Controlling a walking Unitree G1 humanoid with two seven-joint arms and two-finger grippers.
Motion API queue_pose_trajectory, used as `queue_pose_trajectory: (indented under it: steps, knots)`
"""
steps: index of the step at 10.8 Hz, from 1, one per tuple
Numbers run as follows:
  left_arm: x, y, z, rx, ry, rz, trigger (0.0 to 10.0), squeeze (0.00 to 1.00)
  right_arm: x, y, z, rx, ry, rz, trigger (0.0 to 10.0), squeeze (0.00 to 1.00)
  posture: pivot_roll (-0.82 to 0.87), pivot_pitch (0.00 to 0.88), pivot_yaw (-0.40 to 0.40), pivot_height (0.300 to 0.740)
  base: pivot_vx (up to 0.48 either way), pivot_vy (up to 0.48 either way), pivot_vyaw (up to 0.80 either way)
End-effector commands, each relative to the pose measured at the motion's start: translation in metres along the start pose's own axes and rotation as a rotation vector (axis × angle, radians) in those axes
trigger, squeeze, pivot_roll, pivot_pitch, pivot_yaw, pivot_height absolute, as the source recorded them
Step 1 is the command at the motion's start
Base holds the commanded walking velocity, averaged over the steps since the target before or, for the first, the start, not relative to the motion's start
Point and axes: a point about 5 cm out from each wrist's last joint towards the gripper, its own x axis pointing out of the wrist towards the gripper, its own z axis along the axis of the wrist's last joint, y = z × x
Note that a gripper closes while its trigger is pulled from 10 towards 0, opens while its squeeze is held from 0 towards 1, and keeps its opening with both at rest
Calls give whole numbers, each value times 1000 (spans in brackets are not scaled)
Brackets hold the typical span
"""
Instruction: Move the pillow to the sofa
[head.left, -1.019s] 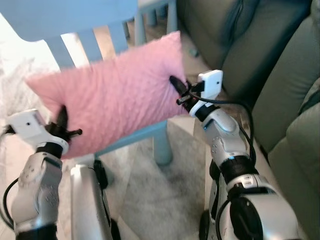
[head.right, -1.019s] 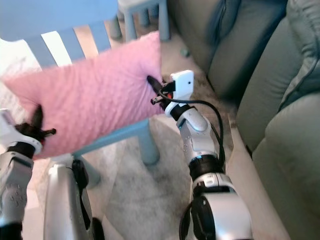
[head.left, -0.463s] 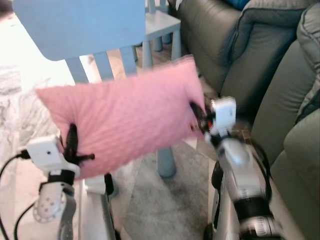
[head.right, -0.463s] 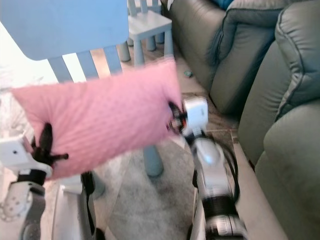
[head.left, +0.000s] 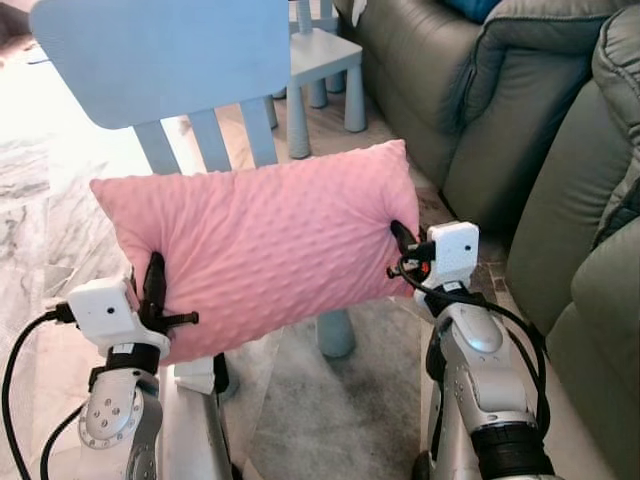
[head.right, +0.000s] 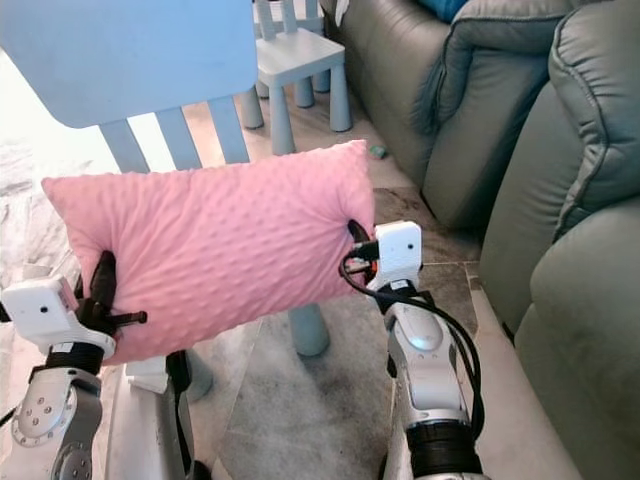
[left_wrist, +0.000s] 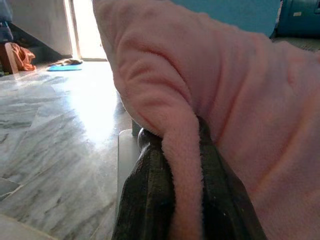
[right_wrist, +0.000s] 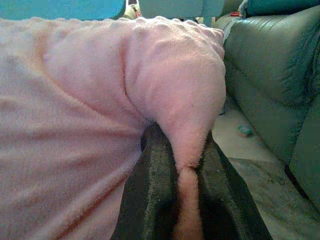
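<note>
Pillow (head.left: 255, 250) pink, held up in air between my two grippers, long side across, in front of me. My left gripper (head.left: 153, 290) pinches its left edge, fingers (left_wrist: 150, 200) closed tight on a fold of fabric. My right gripper (head.left: 402, 248) pinches the right edge, fingers (right_wrist: 155, 195) likewise clamped on a fold. Floor (head.left: 330, 420) grey marble, below. Chair (head.left: 170, 60) blue, just behind pillow, back slats showing above it. Stool (head.left: 325, 55) blue, farther back. Sofa (head.left: 520, 130) dark green, to my right, apart from pillow.
</note>
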Motion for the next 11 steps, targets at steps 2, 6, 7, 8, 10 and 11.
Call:
queue_pose_trajectory:
  steps: [2, 6, 7, 8, 10, 11]
  knots:
    - [0, 3, 1, 7, -18, 16, 0, 0, 8, 4, 16, 4, -52, 6, 0, 0, -175, 0, 79, 316, 0, 0, 0]
    - [4, -2, -1, -3, -18, -2, 0, 0, 8, 0, 18, 13, -52, -16, 0, 0, -188, 0, 87, 316, 0, 0, 0]
    - [5, -3, -1, -4, -19, -10, 0, 0, 8, 0, 18, 15, -52, -18, 0, 0, -191, 0, 89, 316, 0, 0, 0]
    - [6, -3, -1, -5, -18, -13, 0, 0, 8, 0, 18, 17, -52, -18, 0, 0, -191, 0, 89, 316, 0, 0, 0]
    - [6, -6, -3, -10, -17, -19, 0, 0, 8, -1, 19, 19, -54, -19, 0, 0, -195, 0, 88, 316, 0, 0, 0]
    - [6, -8, -4, -12, -14, -22, 0, 0, 9, 0, 19, 18, -55, -16, 0, 0, -196, 0, 88, 316, 0, 0, 0]
